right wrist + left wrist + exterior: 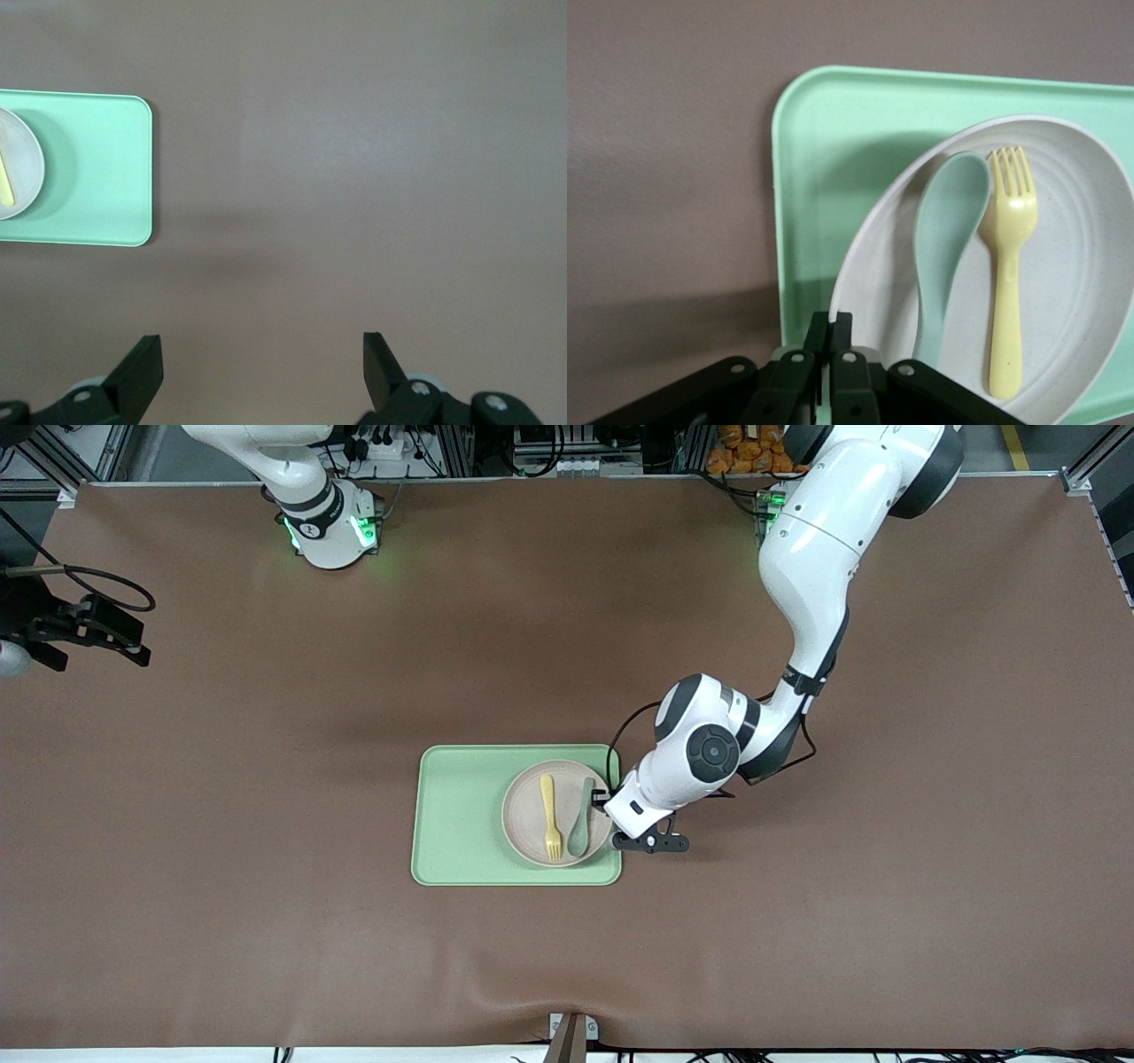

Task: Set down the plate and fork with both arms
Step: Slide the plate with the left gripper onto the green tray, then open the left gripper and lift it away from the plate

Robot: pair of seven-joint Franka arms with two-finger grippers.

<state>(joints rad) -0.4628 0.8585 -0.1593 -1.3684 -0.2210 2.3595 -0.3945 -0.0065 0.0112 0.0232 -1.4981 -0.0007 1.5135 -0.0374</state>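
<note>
Left wrist view shows the left gripper (828, 354) clenched on the plate (1090, 292) rim; the plate lies on the tray (461, 815), carrying the fork (551, 815) and spoon (582, 819). Stiff, light, probably slippery: grip the rim. The right gripper (262, 372) waits, fingers spread

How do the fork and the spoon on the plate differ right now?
The fork is pale yellow with tines; the spoon is grey-green with a smooth bowl. The fork lies straight; the spoon's handle curves. The spoon lies nearer the left tool. Both lie side by side in the plate, heads toward the front camera.
</note>
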